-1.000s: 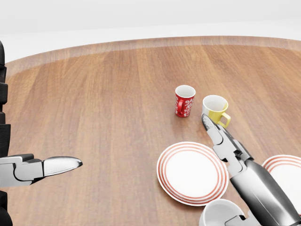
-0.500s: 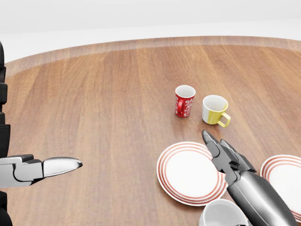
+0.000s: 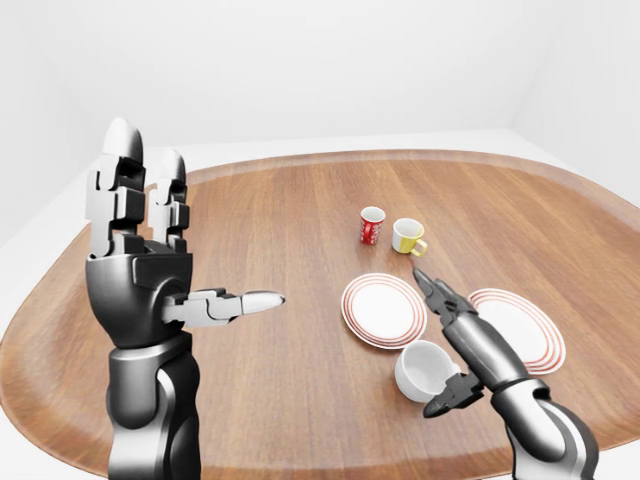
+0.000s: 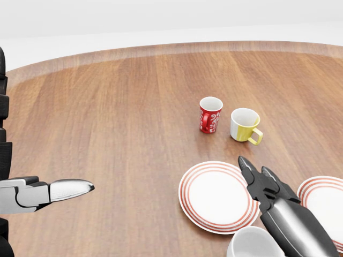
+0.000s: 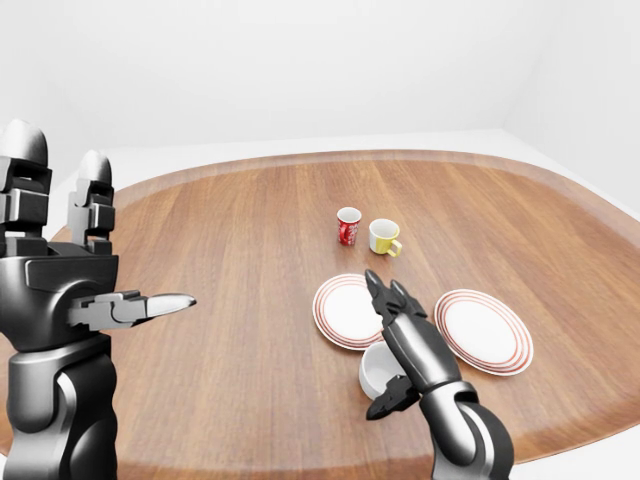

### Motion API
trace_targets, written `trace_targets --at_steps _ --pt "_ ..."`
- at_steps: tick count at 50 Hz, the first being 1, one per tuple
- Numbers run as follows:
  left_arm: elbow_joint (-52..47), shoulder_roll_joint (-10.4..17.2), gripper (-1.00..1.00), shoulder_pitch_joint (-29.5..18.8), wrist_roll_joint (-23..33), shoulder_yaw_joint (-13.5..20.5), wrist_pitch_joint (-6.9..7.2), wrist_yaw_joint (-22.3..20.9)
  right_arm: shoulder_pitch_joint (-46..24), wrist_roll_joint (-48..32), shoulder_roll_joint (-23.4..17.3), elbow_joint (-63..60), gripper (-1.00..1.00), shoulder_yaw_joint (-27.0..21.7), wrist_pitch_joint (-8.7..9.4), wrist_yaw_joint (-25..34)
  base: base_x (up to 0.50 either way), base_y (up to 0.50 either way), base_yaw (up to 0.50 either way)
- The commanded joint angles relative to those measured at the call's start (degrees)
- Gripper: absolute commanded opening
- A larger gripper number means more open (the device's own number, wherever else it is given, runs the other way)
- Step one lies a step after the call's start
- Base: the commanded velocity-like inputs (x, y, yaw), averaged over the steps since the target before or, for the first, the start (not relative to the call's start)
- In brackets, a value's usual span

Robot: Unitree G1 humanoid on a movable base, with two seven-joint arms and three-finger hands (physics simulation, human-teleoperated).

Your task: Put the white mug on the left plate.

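The white mug [image 3: 424, 368] stands upright on the table, just below the left plate [image 3: 383, 311], a white plate with red rings; it also shows at the bottom edge of the head view [image 4: 251, 244]. My right hand [image 3: 440, 340] is open. Its fingers [image 4: 262, 184] stretch flat over the plate's right rim, its palm lies along the mug's right side, and its thumb sits below the mug. The fingers do not close round the mug. My left hand [image 3: 180, 240] is open and empty, raised at the left with fingers upright and thumb pointing right.
A red patterned mug [image 4: 210, 114] and a yellow mug [image 4: 244, 125] stand side by side above the left plate. A second red-ringed plate [image 3: 522, 326] lies to the right of my right hand. The round wooden table [image 3: 270, 230] spreads wide to the left.
My right hand has drawn back toward the bottom of the head view, from beside the yellow mug to over the left plate's right rim. The left hand and the mugs have not moved.
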Motion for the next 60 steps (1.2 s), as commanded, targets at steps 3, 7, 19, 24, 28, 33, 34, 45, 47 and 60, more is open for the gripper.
trace_targets --at_steps 3,7,19,24,28,33,34,45,47,60 --pt "-0.2 0.0 0.89 0.1 0.0 0.0 0.00 0.0 0.5 -4.5 0.2 2.3 1.00 1.1 0.00 -2.1 0.00 0.00 0.00" --pt "-0.2 0.0 0.89 -0.2 -0.1 0.0 0.00 0.0 0.4 -5.2 0.0 3.1 1.00 1.5 0.00 -2.8 0.00 0.00 0.00" --pt "0.0 0.0 0.89 -0.2 -0.2 -0.1 0.00 0.1 -0.1 -8.0 -0.6 5.7 1.00 2.9 0.00 -5.2 0.00 0.00 0.00" --pt "0.2 0.0 0.89 -0.1 0.0 -0.2 0.00 0.0 -0.4 -8.9 -0.6 6.5 1.00 3.4 0.00 -5.9 0.00 0.00 0.00" --pt "0.1 0.0 0.89 0.0 -0.1 -0.1 0.00 0.1 -0.6 -9.5 -0.9 7.2 1.00 3.6 0.00 -6.6 0.00 0.00 0.00" --pt "0.1 -0.1 0.89 0.0 0.1 -0.2 0.00 0.0 -0.7 -10.6 -1.2 8.4 1.00 3.9 0.00 -7.5 0.00 0.00 0.00" --pt "0.2 -0.1 0.90 0.1 0.0 -0.2 0.00 0.0 -0.8 -10.5 -1.2 8.5 1.00 4.0 0.00 -7.5 0.00 0.00 0.00" --pt "0.3 -0.2 0.90 0.4 0.1 -0.3 0.00 -0.1 -0.9 -12.9 -1.6 10.8 1.00 3.2 -0.43 -9.4 0.00 0.00 0.00" --pt "0.0 -0.1 0.89 0.3 0.1 -0.3 0.00 0.0 -0.9 -13.0 -1.6 11.0 1.00 3.3 -0.58 -9.6 0.00 0.00 0.00" --pt "0.2 -0.2 0.89 0.5 0.3 -0.4 0.00 -0.1 -1.2 -14.1 -2.0 14.1 1.00 3.4 -1.12 -11.4 0.00 0.00 0.00"
